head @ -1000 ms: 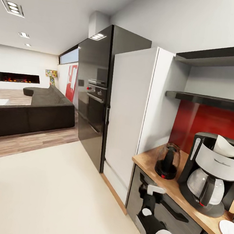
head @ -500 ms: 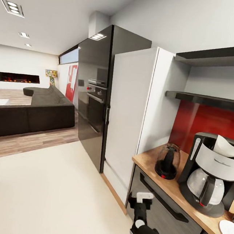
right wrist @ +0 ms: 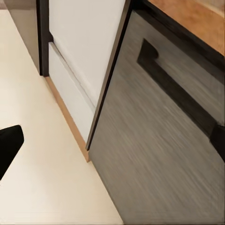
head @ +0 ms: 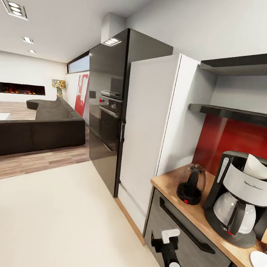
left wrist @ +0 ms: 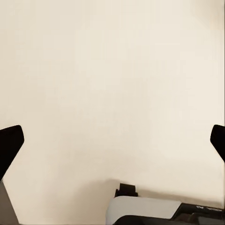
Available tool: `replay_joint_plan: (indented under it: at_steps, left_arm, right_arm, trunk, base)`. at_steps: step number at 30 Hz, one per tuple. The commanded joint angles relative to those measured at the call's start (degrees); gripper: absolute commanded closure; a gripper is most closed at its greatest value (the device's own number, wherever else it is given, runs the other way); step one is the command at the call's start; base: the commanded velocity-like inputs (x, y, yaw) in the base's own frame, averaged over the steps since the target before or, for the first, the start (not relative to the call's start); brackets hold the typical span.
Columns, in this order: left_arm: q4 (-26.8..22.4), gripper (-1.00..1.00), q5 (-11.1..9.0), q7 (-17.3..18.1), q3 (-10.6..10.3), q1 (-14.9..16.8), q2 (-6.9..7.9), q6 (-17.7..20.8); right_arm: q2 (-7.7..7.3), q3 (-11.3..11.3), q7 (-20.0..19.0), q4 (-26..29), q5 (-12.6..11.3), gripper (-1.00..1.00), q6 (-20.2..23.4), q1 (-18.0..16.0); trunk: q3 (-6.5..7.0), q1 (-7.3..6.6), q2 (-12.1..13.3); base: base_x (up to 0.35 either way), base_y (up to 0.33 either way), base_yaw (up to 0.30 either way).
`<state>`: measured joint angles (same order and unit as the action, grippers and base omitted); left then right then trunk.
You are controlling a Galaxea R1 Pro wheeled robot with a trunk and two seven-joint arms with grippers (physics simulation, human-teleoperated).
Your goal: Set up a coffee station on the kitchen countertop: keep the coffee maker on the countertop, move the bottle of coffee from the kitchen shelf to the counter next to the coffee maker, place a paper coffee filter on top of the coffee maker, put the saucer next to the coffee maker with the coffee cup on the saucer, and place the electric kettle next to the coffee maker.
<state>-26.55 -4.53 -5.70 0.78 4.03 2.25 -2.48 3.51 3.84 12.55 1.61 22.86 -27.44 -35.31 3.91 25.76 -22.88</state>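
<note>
On the wooden countertop point(head: 169, 183) at four o'clock, the black-and-white drip coffee maker point(head: 242, 197), its label unreadable, carries a white paper filter point(head: 258, 167); the dark glass electric kettle point(head: 191, 183) stands just beside it. Both the left gripper point(left wrist: 112, 145) and the right gripper point(right wrist: 112, 145) gape wide, empty, the right before a grey drawer front point(right wrist: 159, 154).

Tall white cabinet point(head: 146, 135), black built-in oven point(head: 108, 118), dark sofa point(head: 34, 127), wall fireplace point(head: 20, 89), cream floor point(head: 55, 224)

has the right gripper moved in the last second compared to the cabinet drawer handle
Yes. In the head view the right gripper has dropped below the drawer handle, which it overlapped a second ago. The kettle has stayed put.
</note>
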Motion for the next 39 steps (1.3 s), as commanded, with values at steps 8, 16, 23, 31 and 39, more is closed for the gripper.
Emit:
replay_joint_plan:
  at_steps: [8, 16, 23, 31, 39]
  left_arm:
    - [-0.4, -1.00, -0.3, -0.1, -4.4, -0.1, 0.04, -0.3]
    - [0.3, -1.00, -0.3, -0.1, -5.2, -0.1, 0.04, -0.3]
    - [0.4, -1.00, -0.3, -0.1, -5.3, -0.3, 0.02, -0.1]
    - [1.3, -1.00, -0.3, -0.1, -5.4, -0.6, -0.01, -0.2]
    - [2.0, -1.00, -0.2, -0.1, -5.5, -0.6, 0.11, 0.1]
  right_arm:
    - [0.36, 0.4, 0.2, -0.1, 0.5, -1.00, 1.6, 5.6]
    - [0.87, 0.5, 0.2, -0.1, 0.4, -1.00, 8.6, 8.3]
    - [0.64, 0.6, 0.1, -0.1, 0.1, -1.00, 21.7, 10.7]
    - [0.46, 0.8, 0.2, 0.0, 0.0, -1.00, 24.5, 12.9]
    - [0.12, 0.8, 0.2, -0.1, -7.4, -1.00, 24.6, 14.3]
  trunk:
    - [-0.02, 0.02, 0.0]
    - [-0.02, 0.02, 0.0]
    - [-0.02, 0.02, 0.0]
    - [-0.02, 0.02, 0.0]
    - [-0.02, 0.02, 0.0]
  base:
    - [0.000, 0.000, 0.000]
    - [0.000, 0.000, 0.000]
    - [0.000, 0.000, -0.073]
    - [0.000, 0.000, -0.247]
    - [0.000, 0.000, -0.268]
